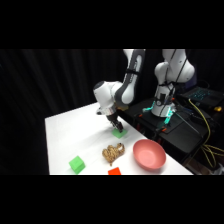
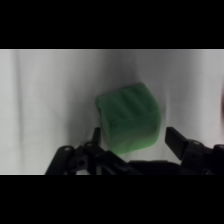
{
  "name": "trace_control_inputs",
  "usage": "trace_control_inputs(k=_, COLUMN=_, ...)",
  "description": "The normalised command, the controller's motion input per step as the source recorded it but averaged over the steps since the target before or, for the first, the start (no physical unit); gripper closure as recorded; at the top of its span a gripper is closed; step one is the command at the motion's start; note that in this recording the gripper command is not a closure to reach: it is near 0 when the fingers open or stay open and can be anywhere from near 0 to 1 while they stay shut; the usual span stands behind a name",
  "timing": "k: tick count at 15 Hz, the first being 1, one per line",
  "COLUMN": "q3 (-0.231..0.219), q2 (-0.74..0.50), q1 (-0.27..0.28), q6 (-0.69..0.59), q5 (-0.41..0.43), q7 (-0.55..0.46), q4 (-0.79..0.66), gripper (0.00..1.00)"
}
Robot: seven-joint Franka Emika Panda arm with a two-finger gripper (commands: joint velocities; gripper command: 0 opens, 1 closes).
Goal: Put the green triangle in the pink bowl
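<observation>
— Green triangle (image 2: 129, 117) sits on the white counter (image 2: 40, 100) between the 2 fingers (image 2: 176, 137), which stand wide, not yet touching it?

— Yes; the gripper (image 1: 116, 127) straddles it, seemingly to grasp. Beyond, well apart, the pink bowl (image 1: 149, 153) waits empty.

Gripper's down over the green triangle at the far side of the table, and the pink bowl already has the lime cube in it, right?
Not quite. In the side view the pink bowl is empty; the lime cube sits on the table near its front left. The gripper is down over the green triangle, as you said.
</observation>
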Motion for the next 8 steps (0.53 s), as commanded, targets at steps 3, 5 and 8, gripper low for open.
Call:
trace_control_inputs(k=3, q3=0.116, q2=0.07, q1=-0.105, q6=-0.03, q5=0.149, q7=-0.21, q4=0.08, gripper=0.00)
trace_control_inputs(k=5, q3=0.101, q2=0.08, q1=-0.132, q6=-0.05, q5=0.159, q7=-0.24, q4=0.11, gripper=0.00)
trace_control_inputs(k=8, q3=0.092, q2=0.07, q1=-0.148, q6=-0.06, q5=0.166, q7=-0.26, q4=0.11, gripper=0.10)
